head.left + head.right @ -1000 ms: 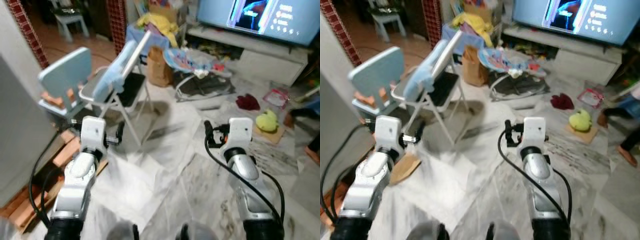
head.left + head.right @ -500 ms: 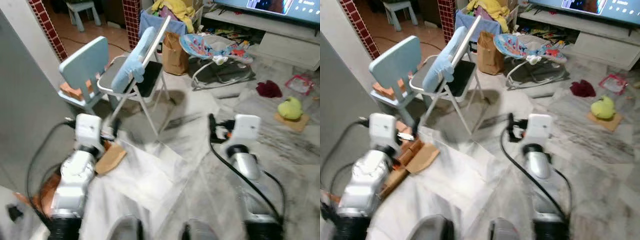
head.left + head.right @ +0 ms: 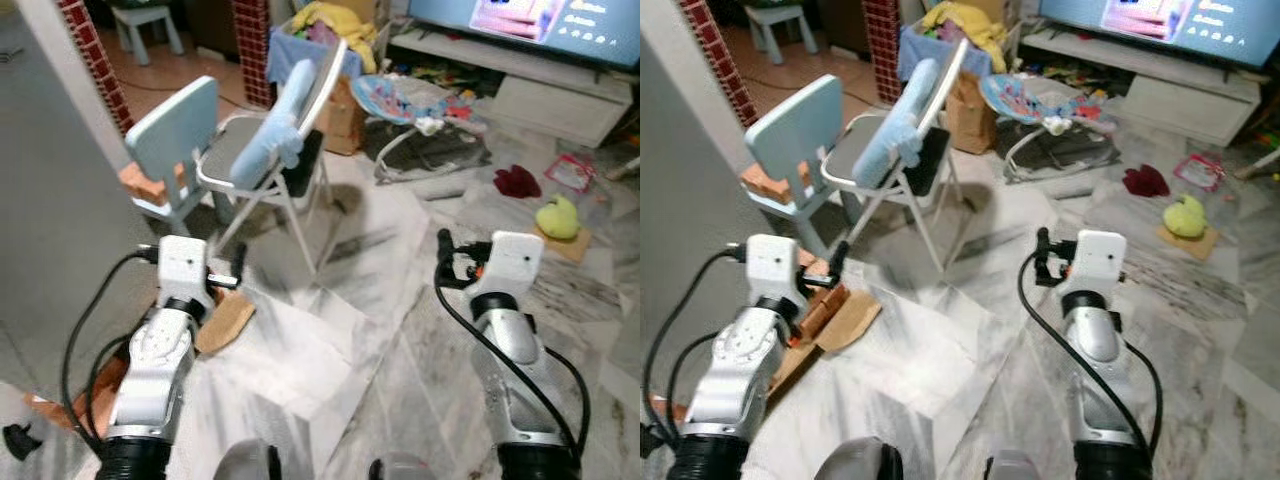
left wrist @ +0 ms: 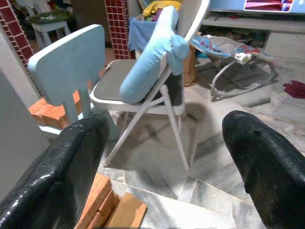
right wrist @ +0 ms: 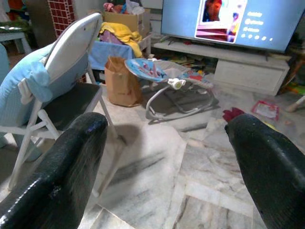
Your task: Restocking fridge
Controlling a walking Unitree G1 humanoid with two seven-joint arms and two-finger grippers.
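Both arms are held out in front of me over a marble floor (image 3: 400, 330). My left gripper (image 4: 162, 143) is open, with nothing between its black fingers (image 4: 62, 176). It points toward a white folding chair (image 4: 152, 81). My right gripper (image 5: 167, 143) is open and empty too, facing a baby bouncer (image 5: 162, 76). From the head view, the left gripper (image 3: 238, 265) sits low on the left and the right gripper (image 3: 443, 248) at mid right. A tall grey flat surface (image 3: 50, 220) stands close on my left; I cannot tell what it is.
A folding chair with a blue cushion (image 3: 275, 150) and a small light-blue chair (image 3: 175, 125) stand ahead on the left, with bricks (image 3: 140, 185) and cardboard (image 3: 225, 320) beside them. A paper bag (image 5: 119, 76), a red cloth (image 3: 515, 180), a green toy (image 3: 558, 215) and a TV (image 3: 530, 20) lie further off.
The whole picture has shifted, so the camera has moved: the grey surface on the left takes up more of the view. Both arms keep the same raised pose with open fingers.
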